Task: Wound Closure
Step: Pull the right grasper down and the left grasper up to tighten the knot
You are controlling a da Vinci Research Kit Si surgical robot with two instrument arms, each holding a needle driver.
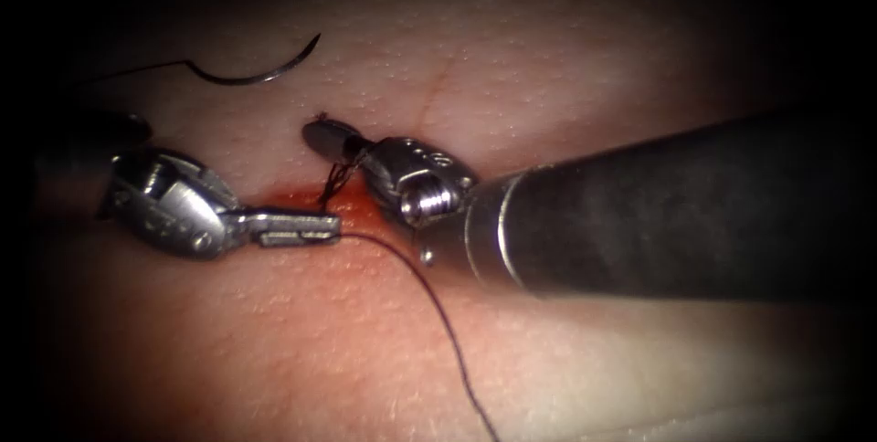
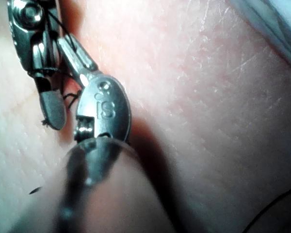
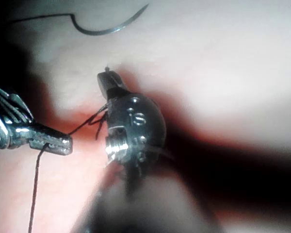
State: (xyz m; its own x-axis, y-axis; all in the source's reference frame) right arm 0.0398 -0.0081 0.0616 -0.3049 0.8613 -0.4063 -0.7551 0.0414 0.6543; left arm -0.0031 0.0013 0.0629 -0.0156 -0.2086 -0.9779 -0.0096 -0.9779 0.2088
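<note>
Steel and curved, the needle (image 1: 256, 72) lies free on the tissue (image 1: 566, 68) at the far left, out of the flesh, held by neither tool. It looks stiff, light and slippery; a judgement: best gripped on the body behind the point. Its thread (image 1: 438, 305) is limp and fine, running near-right off the left tool (image 1: 297, 226), whose jaws are closed on it beside the red fluid (image 1: 301, 197). The right tool (image 1: 333, 139) is closed on wrapped thread just across the cut (image 1: 437, 86). Far tissue lies open around the needle; the right tool's shaft crowds the near right.
</note>
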